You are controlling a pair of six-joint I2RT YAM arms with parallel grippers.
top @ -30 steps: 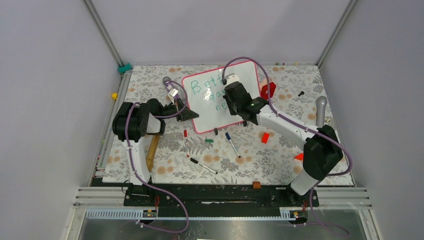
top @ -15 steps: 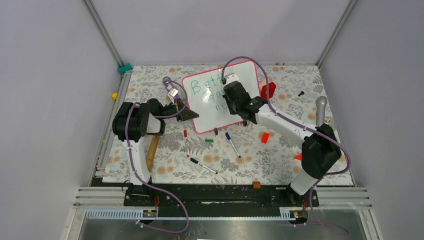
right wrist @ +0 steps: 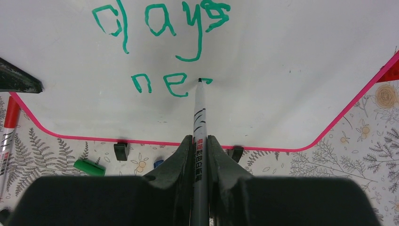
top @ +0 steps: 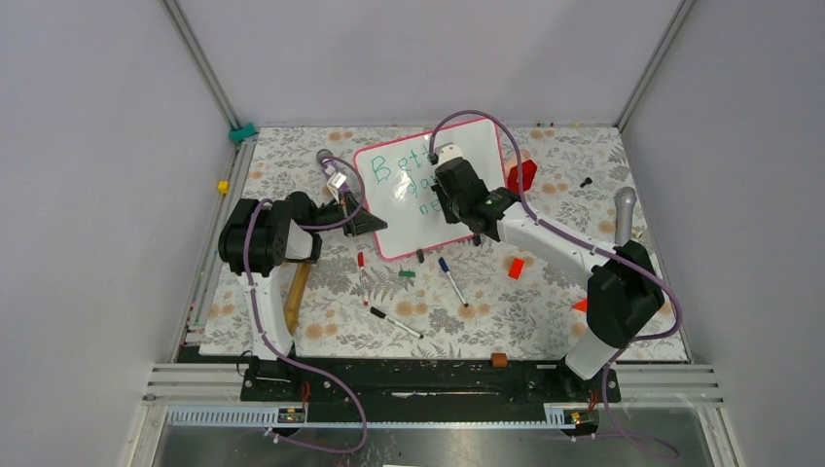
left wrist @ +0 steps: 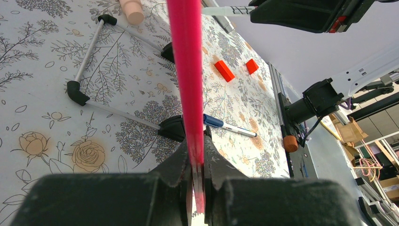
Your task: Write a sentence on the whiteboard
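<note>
R claw (right wrist: 200, 141) is clamped tight on a pen (right wrist: 198, 113). The jaws pinch its barrel from both sides. The nib points away from me & touches the board (right wrist: 291, 66). It sits just right of "ne", at the start of a short green dash.

Words (right wrist: 160, 21) so far, per R wrist cam: "days" on one line, "ne" under it. Top cam also shows a first line starting "Bet"; the rest is hidden behind my R wrist. All ink is green.

L claw (left wrist: 197, 147) is shut on the board's pink rim (left wrist: 187, 70), which runs straight up btwn my fingers. In top cam that grip is on the board's left side, near its front corner.

Board lies far-centre on the floral mat (top: 545, 302), btwn my two arms & turned a bit askew. Two black feet (right wrist: 121, 150) show at its near edge.

Loose stuff on the mat, nearer my bases:
- red-cap pen (top: 362, 277), just off the board's front-left corner
- green cap (top: 406, 275), close in front of the near rim
- blue-cap pen (top: 451, 280), right of the green cap
- black pen (top: 396, 323), further toward me
- red block (top: 516, 268), under my R forearm in top cam
- wooden handle (top: 297, 292), alongside my L arm
</note>
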